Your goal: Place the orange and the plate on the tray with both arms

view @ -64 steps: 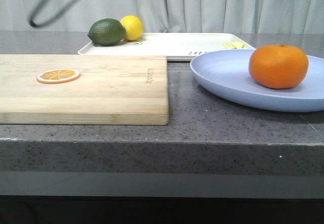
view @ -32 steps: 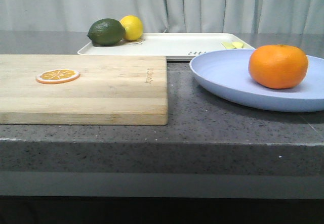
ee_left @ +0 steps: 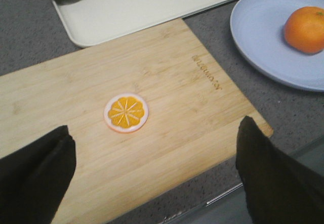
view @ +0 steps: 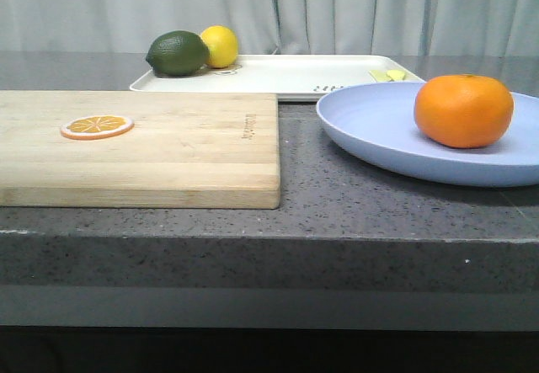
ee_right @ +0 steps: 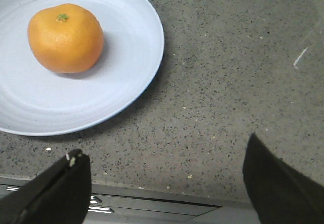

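1. The orange sits on the plate, at the right of the grey counter.
2. The tray lies behind the plate, apart from it, with an avocado and a lemon at its left end.
3. A cutting board at the left carries an orange slice.
4. The left tool hangs over the board's near edge, fingers spread wide, empty.
5. The right tool hangs over bare counter beside the plate, also spread wide and empty.
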